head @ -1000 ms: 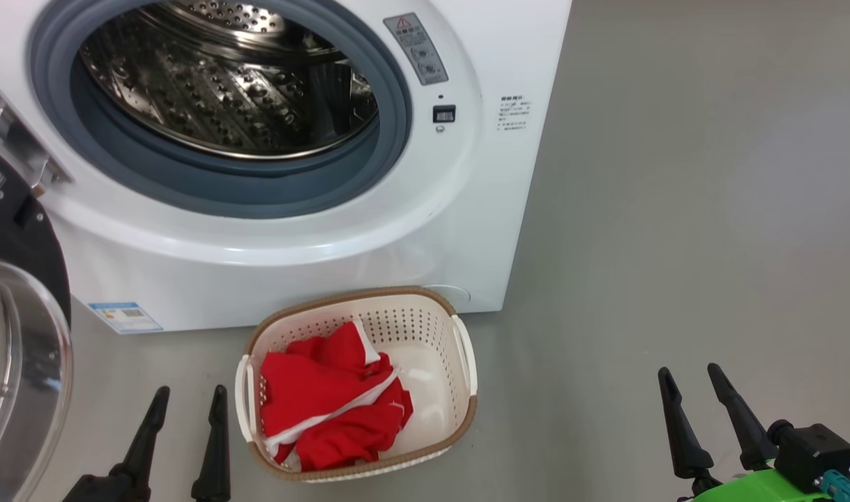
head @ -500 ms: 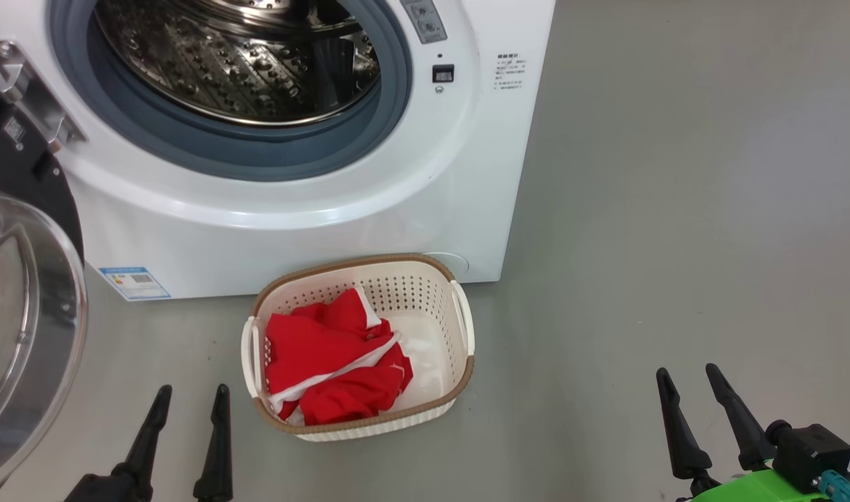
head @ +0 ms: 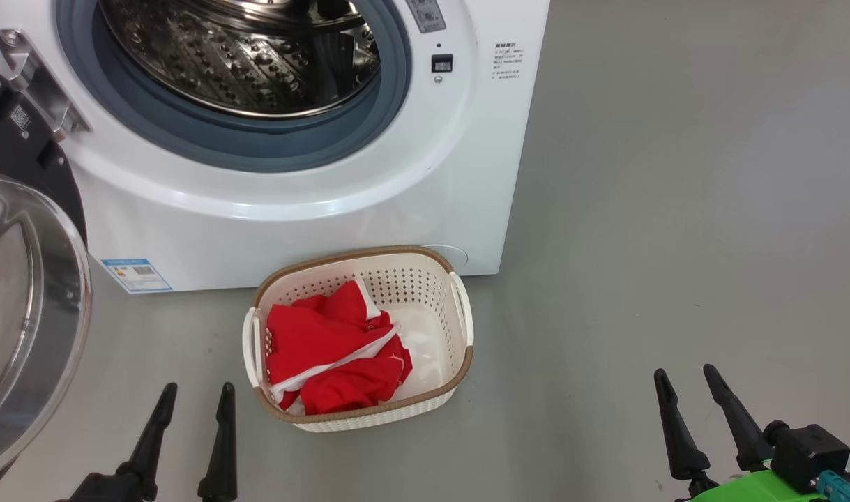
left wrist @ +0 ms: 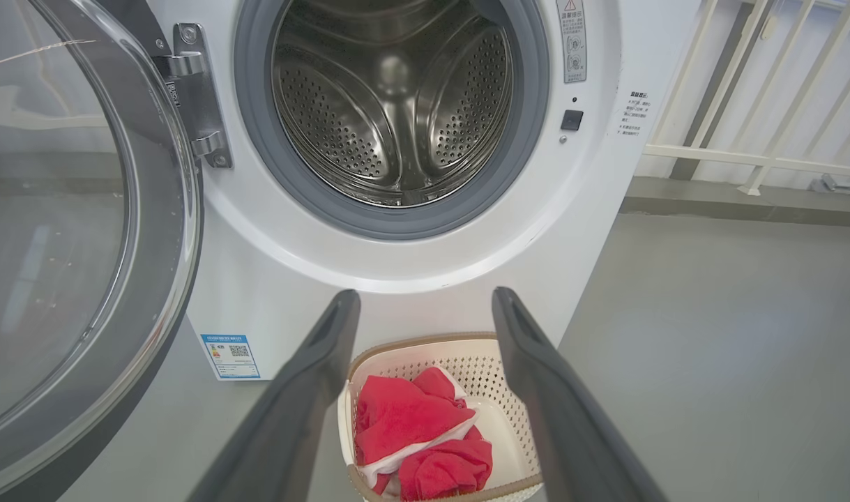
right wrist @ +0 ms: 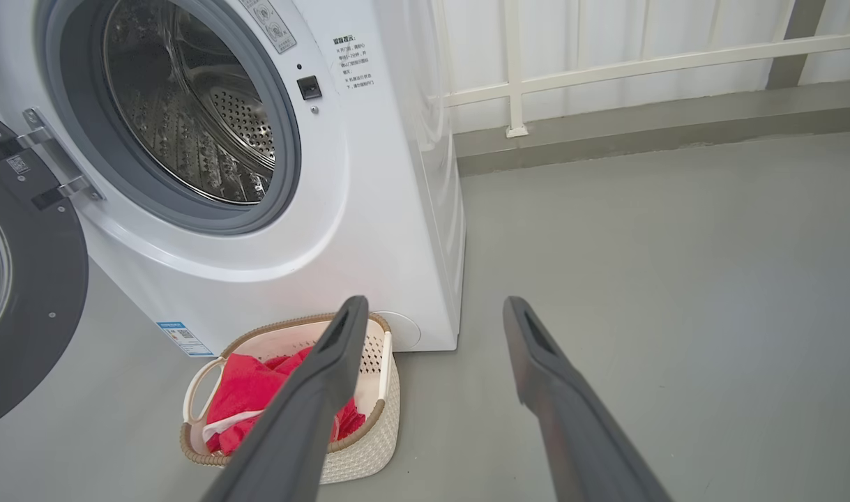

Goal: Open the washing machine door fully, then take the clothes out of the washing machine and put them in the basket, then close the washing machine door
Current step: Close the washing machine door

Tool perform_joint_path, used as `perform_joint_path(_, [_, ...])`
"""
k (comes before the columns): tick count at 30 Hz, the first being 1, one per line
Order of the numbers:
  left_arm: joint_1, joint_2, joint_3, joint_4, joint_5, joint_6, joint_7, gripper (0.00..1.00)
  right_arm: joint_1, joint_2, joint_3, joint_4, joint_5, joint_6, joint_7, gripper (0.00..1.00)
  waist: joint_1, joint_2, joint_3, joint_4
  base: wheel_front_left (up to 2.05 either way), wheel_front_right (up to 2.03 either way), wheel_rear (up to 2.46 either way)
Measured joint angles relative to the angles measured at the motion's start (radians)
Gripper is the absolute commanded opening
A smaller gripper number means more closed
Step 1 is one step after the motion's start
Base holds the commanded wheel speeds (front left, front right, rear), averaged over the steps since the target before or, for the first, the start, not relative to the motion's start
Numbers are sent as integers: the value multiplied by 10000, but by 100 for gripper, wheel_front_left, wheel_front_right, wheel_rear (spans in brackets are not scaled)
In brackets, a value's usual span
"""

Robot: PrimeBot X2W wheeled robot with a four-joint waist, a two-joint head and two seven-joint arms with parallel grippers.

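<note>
I am holding my left gripper (head: 198,388) and right gripper (head: 683,371) spread empty at the bottom corners, clothes (head: 320,341) lying in the basket (head: 355,254).

Red clothes (head: 330,352) in basket (head: 459,366); washing machine door (head: 20,293) open.

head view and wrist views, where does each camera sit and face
Head view: on the head, looking down at basket and washing machine; left gripper, right gripper at bottom.
Left wrist view: left wrist, facing the drum squarely; own fingers.
Right wrist view: right wrist, facing it obliquely; own fingers.
All share the red clothes.
</note>
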Motion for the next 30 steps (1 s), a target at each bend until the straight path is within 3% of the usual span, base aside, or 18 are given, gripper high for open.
perform_joint_path(15, [-10,-2,-109,186,-245,0,0,100,1,-4,-58,6,0,0,0,100,0,0,-7,355,0,0,0])
perform_joint_path(30, [26,-4,-428,535,-790,209,0,100,9,-163,174,127,0,2,0,100,0,0,-198,1966,0,0,0])
